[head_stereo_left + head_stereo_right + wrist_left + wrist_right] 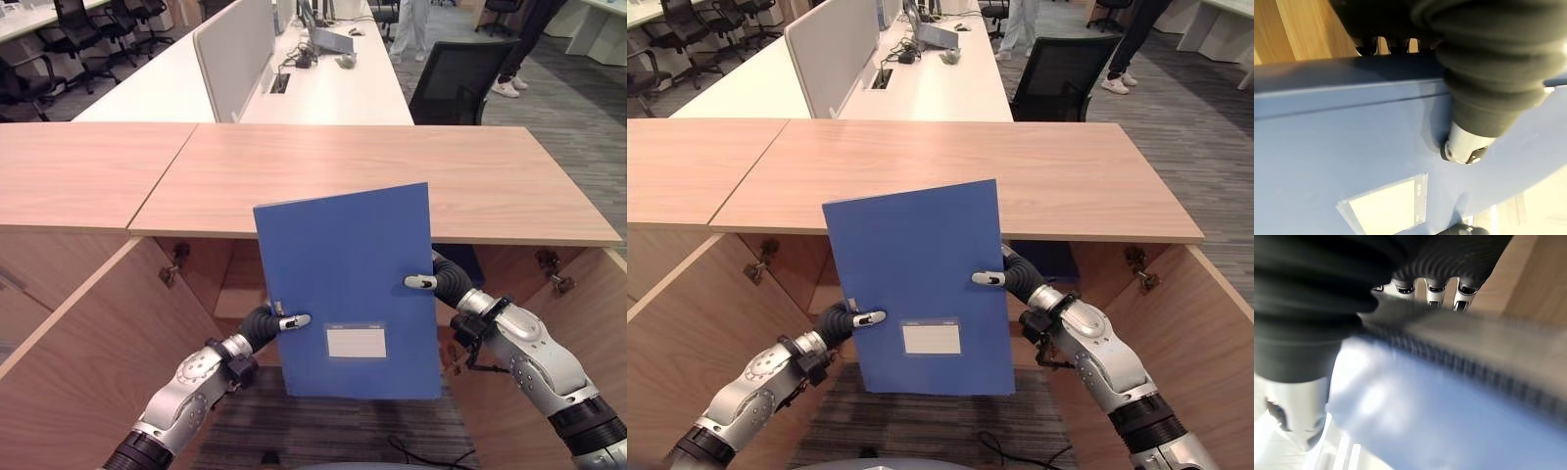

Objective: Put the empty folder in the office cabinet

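A blue folder (348, 284) with a white label stands upright, tilted slightly, in front of the open wooden cabinet (382, 181). My left hand (272, 323) pinches its lower left edge, thumb on the front face and fingers behind. At the folder's right edge, about mid height, my right hand (436, 281) is opening to let go of it. In the left wrist view the thumb (1464, 147) presses on the folder's blue face (1342, 156). In the right wrist view the fingers (1430, 289) show beyond the folder's edge (1449, 396).
The cabinet's doors (88, 362) swing open on both sides. Its wooden top (294, 157) spans the view. Behind it are white desks (323, 88), black office chairs (456, 78) and a person's legs (514, 59).
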Tool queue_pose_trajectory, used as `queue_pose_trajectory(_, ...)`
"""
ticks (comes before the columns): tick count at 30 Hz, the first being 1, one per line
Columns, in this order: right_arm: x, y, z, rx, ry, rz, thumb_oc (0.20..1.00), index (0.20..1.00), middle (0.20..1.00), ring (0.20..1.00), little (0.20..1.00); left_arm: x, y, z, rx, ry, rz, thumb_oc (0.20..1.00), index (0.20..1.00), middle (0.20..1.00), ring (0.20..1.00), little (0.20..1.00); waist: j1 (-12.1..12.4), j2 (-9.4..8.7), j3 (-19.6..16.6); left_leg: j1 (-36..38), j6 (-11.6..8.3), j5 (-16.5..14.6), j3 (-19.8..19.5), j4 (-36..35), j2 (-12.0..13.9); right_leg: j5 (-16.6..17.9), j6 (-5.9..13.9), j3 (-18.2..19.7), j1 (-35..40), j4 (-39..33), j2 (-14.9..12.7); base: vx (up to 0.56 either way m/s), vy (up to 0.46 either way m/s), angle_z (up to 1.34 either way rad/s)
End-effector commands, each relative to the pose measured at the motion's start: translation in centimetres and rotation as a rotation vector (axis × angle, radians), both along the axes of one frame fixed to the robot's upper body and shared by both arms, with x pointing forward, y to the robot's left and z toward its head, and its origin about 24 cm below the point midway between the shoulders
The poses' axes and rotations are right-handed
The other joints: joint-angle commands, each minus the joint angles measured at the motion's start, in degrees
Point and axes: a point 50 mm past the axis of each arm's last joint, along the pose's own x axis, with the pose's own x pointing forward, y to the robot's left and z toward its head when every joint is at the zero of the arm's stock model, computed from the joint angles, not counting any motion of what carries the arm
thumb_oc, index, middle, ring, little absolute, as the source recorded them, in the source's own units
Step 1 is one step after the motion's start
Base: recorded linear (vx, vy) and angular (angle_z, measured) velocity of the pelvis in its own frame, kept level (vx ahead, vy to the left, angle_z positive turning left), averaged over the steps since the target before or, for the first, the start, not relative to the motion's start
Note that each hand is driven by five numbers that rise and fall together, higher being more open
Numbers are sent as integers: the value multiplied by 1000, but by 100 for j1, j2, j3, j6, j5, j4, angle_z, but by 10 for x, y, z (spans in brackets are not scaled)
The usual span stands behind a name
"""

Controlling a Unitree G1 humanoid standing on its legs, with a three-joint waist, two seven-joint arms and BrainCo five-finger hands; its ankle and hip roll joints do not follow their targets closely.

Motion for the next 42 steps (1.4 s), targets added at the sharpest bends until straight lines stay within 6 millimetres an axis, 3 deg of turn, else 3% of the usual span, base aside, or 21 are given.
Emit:
queue_pose_trajectory(1, 0, -7, 8, -78, -57, 33, 1000, 1000, 1000, 1000, 1000, 13, -7, 39, -18, -210, -110, 200, 200, 200, 200, 200, 71, -237, -142, -9, 155, -462, -63, 113, -90, -479, 80, 158, -459, 774, -6, 0, 0, 0)
queue_pose_trajectory(5, 1, -29, -4, -137, -13, -50, 1000, 1000, 1000, 1000, 1000, 13, -3, 46, 22, -254, -131, 200, 200, 200, 200, 200, 75, -241, -138, -12, 153, -459, -63, 110, -95, -476, 88, 144, -454, 770, -7, 0, 0, 0)
queue_pose_trajectory(6, -1, -47, -14, -116, 35, -136, 1000, 1000, 1000, 1000, 1000, 13, 3, 53, 76, -295, -145, 200, 200, 200, 200, 200, 56, -237, -142, -10, 155, -462, -57, 110, -100, -476, 89, 146, -452, 770, -4, 0, 0, 0)
queue_pose_trajectory(7, -1, -48, -14, -115, 35, -137, 1000, 1000, 1000, 1000, 1000, 13, 3, 53, 76, -295, -146, 200, 200, 200, 200, 200, 60, -241, -141, -9, 155, -462, -57, 111, -101, -477, 89, 146, -452, 771, -5, 0, 0, 0)
queue_pose_trajectory(13, -14, -80, -44, 78, 134, -393, 1000, 1000, 1000, 1000, 1000, 14, 15, 70, 170, -384, -152, 200, 200, 200, 200, 200, -1, -239, -160, -4, 161, -478, -49, 107, -116, -484, 99, 144, -447, 774, 4, 0, 0, 0)
queue_pose_trajectory(16, -29, -104, -74, 139, 230, -604, 1000, 1000, 1000, 1000, 1000, 12, 21, 81, 229, -433, -182, 200, 200, 200, 200, 200, -58, -213, -164, 9, 164, -492, -27, 99, -114, -484, 101, 161, -458, 768, 7, 0, 0, 0)
queue_pose_trajectory(18, -32, -106, -81, 154, 252, -638, 1000, 1000, 1000, 1000, 1000, 11, 22, 84, 240, -441, -192, 200, 200, 200, 200, 200, -63, -214, -158, 15, 165, -496, -20, 97, -114, -486, 99, 170, -459, 770, 9, 0, 0, 0)
queue_pose_trajectory(21, -46, -120, -108, 169, 353, -791, 1000, 1000, 1000, 1000, 1000, 6, 21, 90, 269, -439, -270, 200, 200, 200, 200, 200, -101, -173, -152, 36, 169, -509, 8, 89, -111, -483, 103, 190, -457, 760, 19, 0, 0, 0)
queue_pose_trajectory(25, -57, -122, -135, 179, 468, -900, 1000, 1000, 1000, 1000, 1000, 2, 17, 88, 269, -382, -358, 200, 200, 200, 200, 200, -112, -126, -114, 66, 175, -519, 35, 84, -118, -483, 101, 232, -459, 756, 35, 0, 0, 0)
queue_pose_trajectory(29, -63, -115, -148, 159, 540, -888, 1000, 1000, 1000, 1000, 1000, 3, 12, 84, 288, -353, -421, 200, 200, 200, 200, 200, -123, -108, -84, 67, 178, -516, 47, 85, -127, -484, 100, 251, -467, 763, 39, 0, 0, 0)
queue_pose_trajectory(30, -72, -110, -161, 133, 612, -883, 1000, 1000, 1000, 1000, 1000, 5, 8, 78, 305, -332, -454, 200, 200, 200, 200, 200, -134, -97, -68, 64, 180, -511, 53, 84, -133, -479, 102, 250, -478, 768, 39, 0, 0, 0)
queue_pose_trajectory(36, -89, -85, -191, 58, 776, -832, 1000, 1000, 1000, 1000, 1000, 8, -13, 61, 280, -278, -524, 200, 200, 200, 200, 200, -160, -86, -33, 47, 191, -494, 65, 73, -146, -467, 96, 262, -508, 764, 54, 0, 0, 0)
queue_pose_trajectory(42, -94, -63, -205, 12, 859, -778, 1000, 1000, 1000, 1000, 1000, 13, -41, 32, 150, -181, -458, 200, 200, 200, 200, 200, -189, -97, -3, 39, 206, -497, 80, 74, -154, -459, 79, 298, -542, 765, 68, 0, 1, -1)
